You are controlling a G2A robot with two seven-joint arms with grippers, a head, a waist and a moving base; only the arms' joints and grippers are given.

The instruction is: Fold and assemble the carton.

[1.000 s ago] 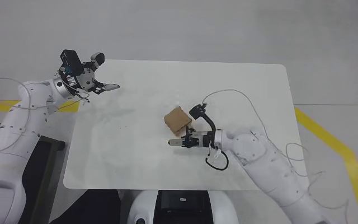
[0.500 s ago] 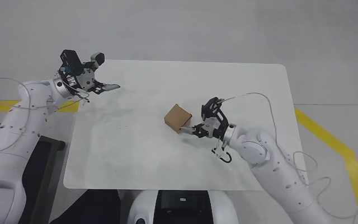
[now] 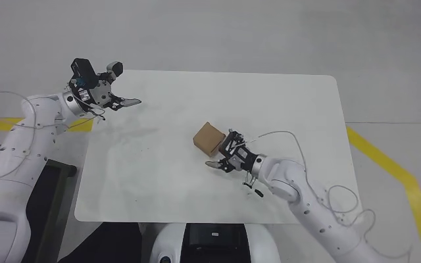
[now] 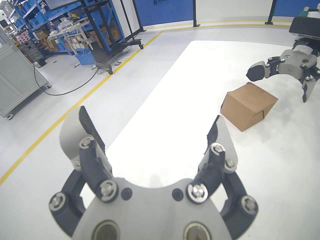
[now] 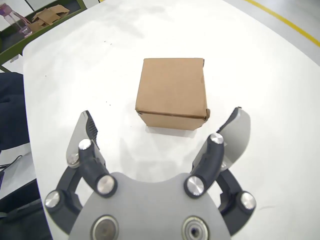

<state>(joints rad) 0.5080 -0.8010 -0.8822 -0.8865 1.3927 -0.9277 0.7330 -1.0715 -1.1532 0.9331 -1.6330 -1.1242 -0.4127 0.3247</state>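
just beside the carton [image 5: 172, 92], the right gripper [image 5: 162, 112] hangs wide open, touching nothing.

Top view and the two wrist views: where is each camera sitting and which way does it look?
Top view: above the arms, looking down at the table; the left arm and right arm show.
Left wrist view: on the left wrist, looking across the table over the open left gripper toward the carton and the right gripper.
Right wrist view: on the right wrist, looking down over the open right gripper at the carton ahead.
Shared: all three show the carton.
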